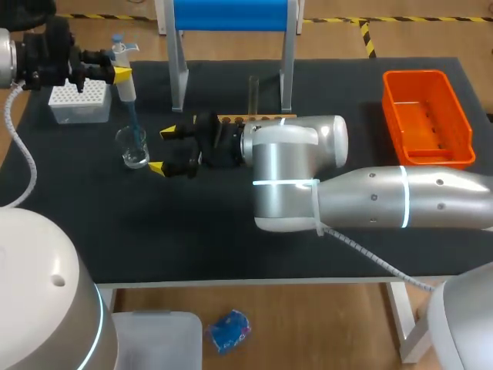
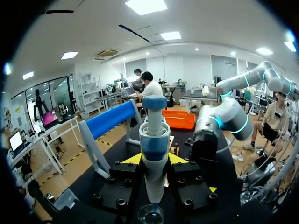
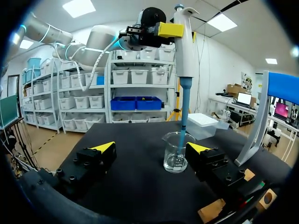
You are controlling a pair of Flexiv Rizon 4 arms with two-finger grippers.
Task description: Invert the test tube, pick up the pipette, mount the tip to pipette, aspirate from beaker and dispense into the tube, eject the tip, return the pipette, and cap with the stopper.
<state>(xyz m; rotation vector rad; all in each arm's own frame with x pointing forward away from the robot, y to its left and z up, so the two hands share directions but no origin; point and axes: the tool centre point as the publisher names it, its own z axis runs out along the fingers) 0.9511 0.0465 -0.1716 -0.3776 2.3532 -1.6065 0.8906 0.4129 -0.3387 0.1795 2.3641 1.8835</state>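
Glass beaker (image 1: 134,146): it stands upright on the black table (image 1: 192,239), and I place everything else by it.
Pipette (image 1: 123,73): it hangs upright directly over the beaker, with its blue tip (image 1: 131,116) reaching down inside the glass.
Left gripper (image 1: 119,75): it is clamped on the pipette's body from both sides, above the beaker.
Right gripper (image 1: 162,150): its fingers are spread wide and hold nothing. It sits low, just beside the beaker. From my right wrist camera the glass stands just ahead of the yellow tips, nearer one finger, and I see no contact.
Tip box (image 1: 78,102): it is near the beaker, behind it on the left arm's side.
Wooden rack (image 1: 246,119): it lies on the far side of my right wrist from the beaker.
Test tube (image 1: 253,92): it stands upright at the rack.
Orange bin (image 1: 427,116): it is well apart from the beaker, at the table's right end.
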